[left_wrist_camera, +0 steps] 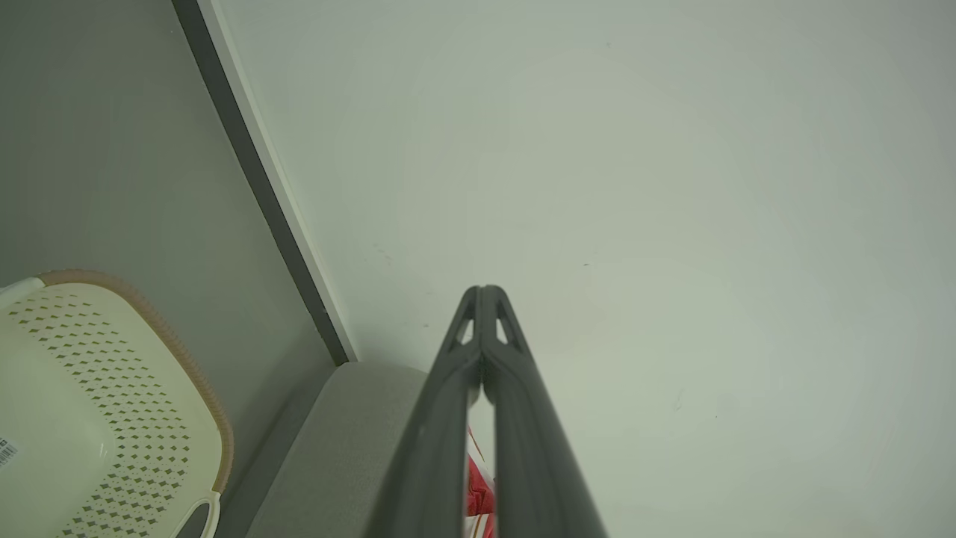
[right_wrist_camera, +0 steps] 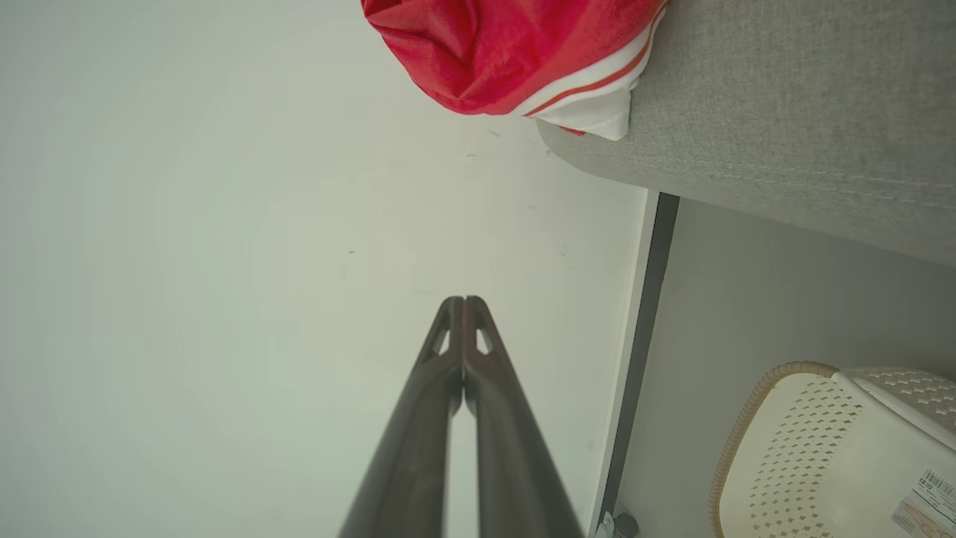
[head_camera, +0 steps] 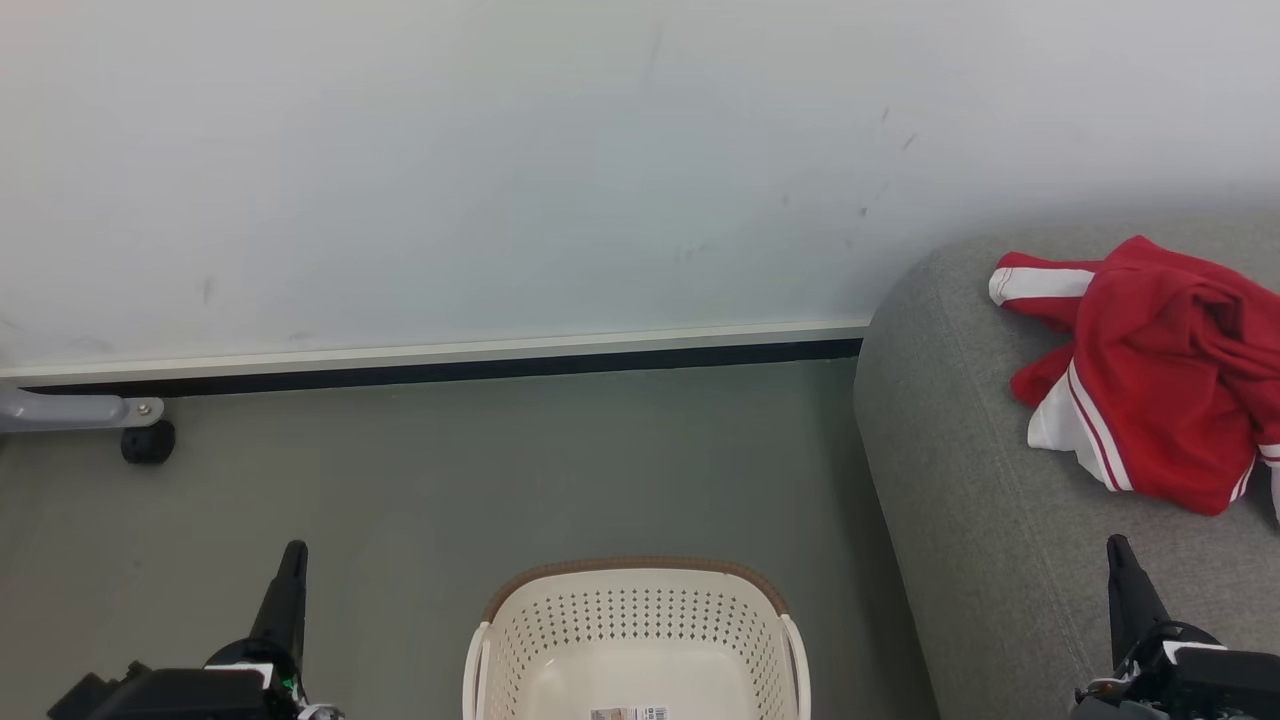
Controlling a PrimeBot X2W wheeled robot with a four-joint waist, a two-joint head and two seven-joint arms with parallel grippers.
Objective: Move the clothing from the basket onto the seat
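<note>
We note the left tool (head_camera: 293, 552), left of the basket (head_camera: 640, 612), and the right tool (head_camera: 1121, 548), right of it, both pinched fully shut on nothing. The basket shows us a bare bottom with a label (head_camera: 628, 713), while the clothing (head_camera: 1160, 390) lies heaped on the seat (head_camera: 960, 500), right of and beyond the basket. We judge the transfer done: check the basket's cut-off near end, and watch the white hem near the seat's edge for slipping.
</note>
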